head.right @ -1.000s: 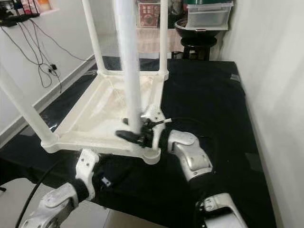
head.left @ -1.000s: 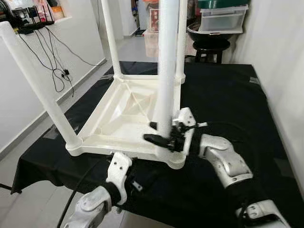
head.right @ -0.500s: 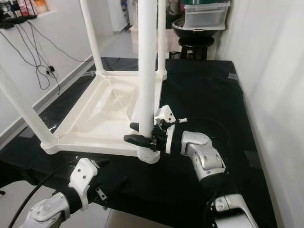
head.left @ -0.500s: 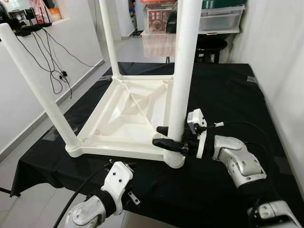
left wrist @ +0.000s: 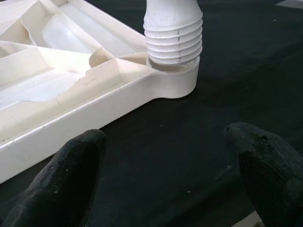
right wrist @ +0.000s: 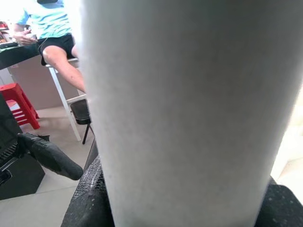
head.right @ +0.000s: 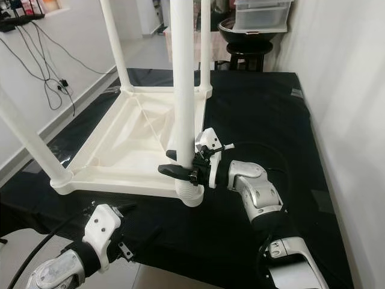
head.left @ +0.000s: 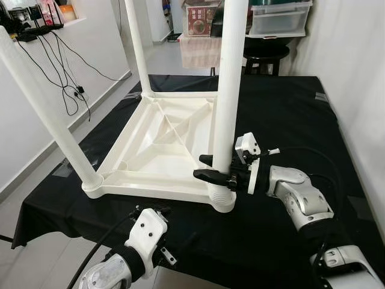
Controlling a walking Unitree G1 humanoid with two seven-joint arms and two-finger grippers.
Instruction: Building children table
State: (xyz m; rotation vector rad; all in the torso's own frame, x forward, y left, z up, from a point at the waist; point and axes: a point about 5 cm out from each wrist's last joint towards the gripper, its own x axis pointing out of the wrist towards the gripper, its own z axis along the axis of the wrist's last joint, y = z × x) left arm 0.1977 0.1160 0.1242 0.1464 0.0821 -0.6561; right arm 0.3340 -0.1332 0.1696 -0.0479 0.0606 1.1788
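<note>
A white children's table [head.left: 150, 191] lies upside down on a black cloth, its legs pointing up. My right gripper [head.left: 200, 167] is shut on the near right leg [head.left: 231, 90], just above its ribbed end [left wrist: 173, 33], which sits in the corner socket [left wrist: 173, 80]. In the right wrist view the leg [right wrist: 189, 109] stands between both black fingers. My left gripper [left wrist: 165, 172] is open and low by the front edge of the cloth, facing that same corner and touching nothing.
Three more legs stand up: near left [head.left: 45, 108], far left [head.left: 138, 48], far right [head.right: 205, 48]. A white wall [head.left: 361, 90] runs close on the right. Cables [head.left: 66, 72] hang at the left. A stool [head.left: 264, 57] and storage boxes stand behind. A seated person [right wrist: 47, 33] is off to the left.
The whole picture has barely shifted. My right gripper keeps its hold on the leg, which now looks more upright. My left arm has moved slightly back from the table's rim.
</note>
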